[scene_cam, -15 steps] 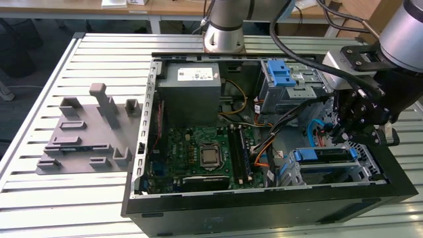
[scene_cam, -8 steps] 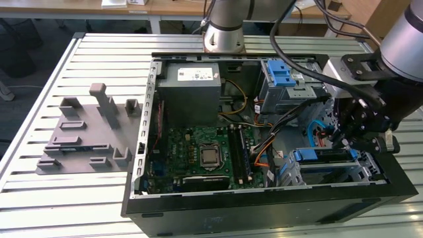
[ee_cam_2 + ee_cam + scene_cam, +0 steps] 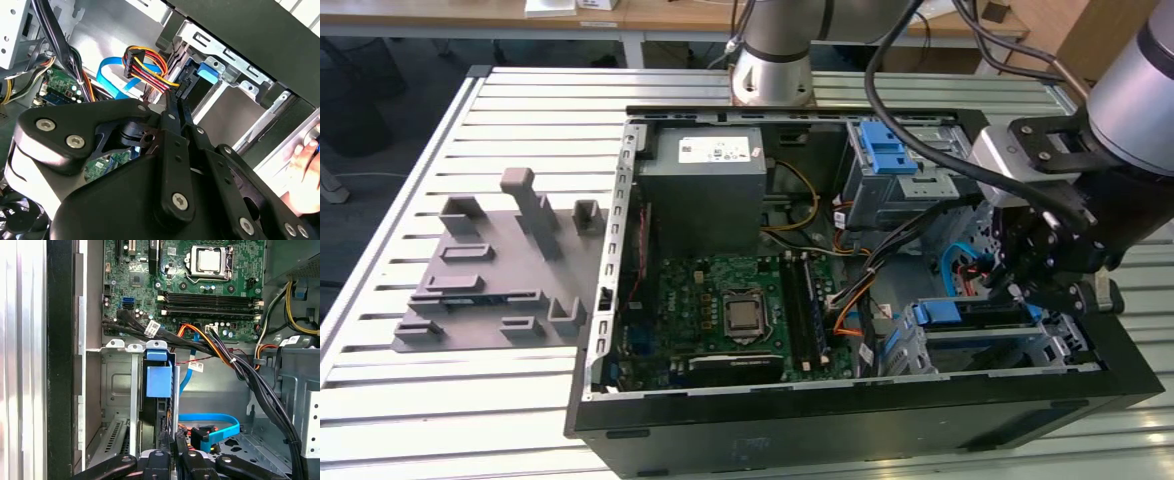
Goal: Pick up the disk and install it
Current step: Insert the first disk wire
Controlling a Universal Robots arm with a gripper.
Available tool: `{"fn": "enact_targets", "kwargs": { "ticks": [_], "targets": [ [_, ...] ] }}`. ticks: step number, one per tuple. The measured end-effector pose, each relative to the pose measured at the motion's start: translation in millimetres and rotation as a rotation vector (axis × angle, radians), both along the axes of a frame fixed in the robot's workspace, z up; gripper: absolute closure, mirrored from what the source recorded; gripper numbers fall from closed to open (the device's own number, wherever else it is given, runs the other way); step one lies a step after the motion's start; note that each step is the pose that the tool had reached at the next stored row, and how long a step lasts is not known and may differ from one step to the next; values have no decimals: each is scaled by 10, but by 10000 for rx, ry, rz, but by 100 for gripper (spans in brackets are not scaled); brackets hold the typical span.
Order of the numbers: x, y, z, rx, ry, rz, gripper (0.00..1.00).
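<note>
Fingers (image 3: 172,107) pinch the disk (image 3: 159,390) edge-on — second wrist view adds a hand (image 3: 305,172).

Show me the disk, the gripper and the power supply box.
disk (image 3: 159,382), first wrist view, its blue end tab.
gripper (image 3: 172,440), first wrist view, between its fingertips.
power supply box (image 3: 700,185), exterior view, its grey side.

Gripper (image 3: 172,107) links are matt black metal with bright steel screw heads; the arm's wrist housing (image 3: 1154,90) is smooth satin grey. The disk (image 3: 159,390) shows a dark edge and smooth blue plastic bracket, sitting in a bare dull-silver sheet-metal drive cage (image 3: 117,385); the motherboard (image 3: 200,275) is glossy green, the flat data cable (image 3: 212,418) shiny blue plastic. Table (image 3: 520,90) is ribbed brushed aluminium, the fixture tray (image 3: 500,265) matt grey plastic, the case (image 3: 854,420) outer wall matt black.
</note>
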State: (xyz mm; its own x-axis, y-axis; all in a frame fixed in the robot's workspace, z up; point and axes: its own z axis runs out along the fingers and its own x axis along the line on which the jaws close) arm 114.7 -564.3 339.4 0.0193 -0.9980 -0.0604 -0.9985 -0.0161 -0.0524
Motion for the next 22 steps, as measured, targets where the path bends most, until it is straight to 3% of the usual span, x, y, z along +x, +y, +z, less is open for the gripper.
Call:
{"fn": "enact_targets", "kwargs": {
  "ticks": [7, 22],
  "targets": [
    [-6, -20, -15, 14, -55, 159, 84],
    [-6, -39, -59, 157, -75, 183, 84]
  ]
}}
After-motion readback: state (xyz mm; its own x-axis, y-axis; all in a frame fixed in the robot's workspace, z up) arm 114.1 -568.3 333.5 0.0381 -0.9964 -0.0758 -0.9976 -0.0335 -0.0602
